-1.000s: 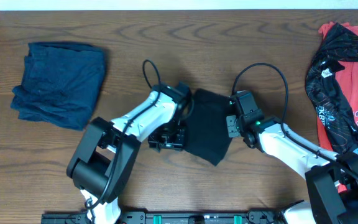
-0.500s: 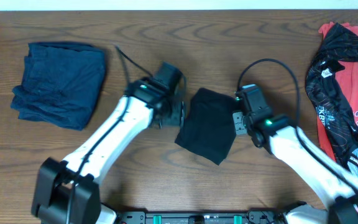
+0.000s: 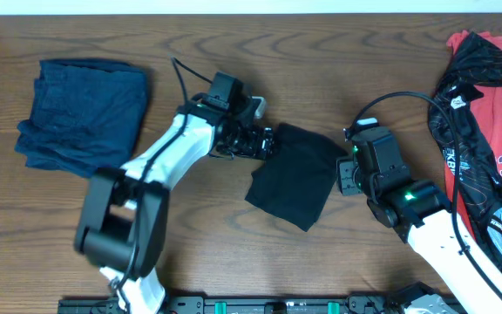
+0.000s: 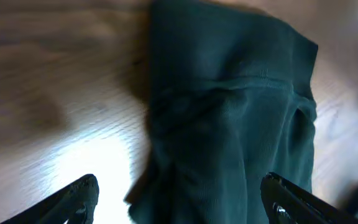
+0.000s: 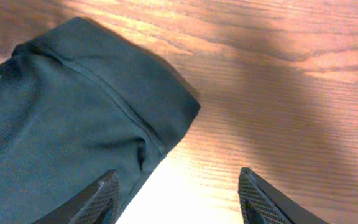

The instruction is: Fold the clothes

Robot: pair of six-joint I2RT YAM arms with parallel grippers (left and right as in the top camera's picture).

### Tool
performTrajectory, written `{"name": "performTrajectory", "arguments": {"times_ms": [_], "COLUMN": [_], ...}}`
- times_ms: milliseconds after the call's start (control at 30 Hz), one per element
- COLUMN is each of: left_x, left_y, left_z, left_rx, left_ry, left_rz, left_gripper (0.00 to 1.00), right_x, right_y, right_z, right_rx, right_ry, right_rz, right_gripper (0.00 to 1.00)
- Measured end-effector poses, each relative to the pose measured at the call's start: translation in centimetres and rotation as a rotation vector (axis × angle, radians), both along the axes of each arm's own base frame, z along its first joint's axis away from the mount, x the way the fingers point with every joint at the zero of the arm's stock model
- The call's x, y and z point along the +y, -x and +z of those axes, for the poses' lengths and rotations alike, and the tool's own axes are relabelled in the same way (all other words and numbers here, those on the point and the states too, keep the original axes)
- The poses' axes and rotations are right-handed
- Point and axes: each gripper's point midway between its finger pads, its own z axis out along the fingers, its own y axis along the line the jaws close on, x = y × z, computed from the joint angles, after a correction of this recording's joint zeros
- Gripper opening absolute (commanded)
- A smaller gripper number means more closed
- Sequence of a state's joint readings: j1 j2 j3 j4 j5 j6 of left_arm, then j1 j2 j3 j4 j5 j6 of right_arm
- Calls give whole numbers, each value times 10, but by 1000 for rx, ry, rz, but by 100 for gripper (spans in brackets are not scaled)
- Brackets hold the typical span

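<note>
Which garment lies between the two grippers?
The black shirt at centre; the blue garment lies far left, the red-and-black pile far right.

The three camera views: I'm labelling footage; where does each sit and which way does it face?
Overhead: fixed above the table, looking straight down; both arms show, flanking the black T-shirt.
Left wrist: on the left arm, looking down past the open left gripper at the black T-shirt.
Right wrist: on the right arm, looking down past the open right gripper at one corner of it.
Shared: all three show the black T-shirt.
</note>
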State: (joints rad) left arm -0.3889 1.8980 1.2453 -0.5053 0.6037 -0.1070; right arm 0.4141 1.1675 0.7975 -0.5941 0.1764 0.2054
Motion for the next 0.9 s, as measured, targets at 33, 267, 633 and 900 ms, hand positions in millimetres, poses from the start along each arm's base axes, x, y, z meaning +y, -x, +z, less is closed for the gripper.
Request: {"name": "performTrajectory", "arguments": {"times_ms": [33, 267, 633, 900], "left_x": [-3, -18, -37, -8], "left_y": [1, 11, 19, 5], "left_z": [-5, -30, -41, -13], "left_rx": [13, 108, 114, 25], "left_ry": [14, 84, 109, 3], "left_rz": [-9, -50, -108, -38], "left_gripper": [85, 76, 6, 6], "right_x": [0, -1, -2, -2], "right_y": [1, 3, 6, 6], "right_z": [-1, -2, -4, -5], "right_rx": [5, 16, 32, 33], "right_ry": [2, 1, 2, 3], "right_rz": [0, -5, -9, -9], "right_gripper": [60, 60, 60, 60]}}
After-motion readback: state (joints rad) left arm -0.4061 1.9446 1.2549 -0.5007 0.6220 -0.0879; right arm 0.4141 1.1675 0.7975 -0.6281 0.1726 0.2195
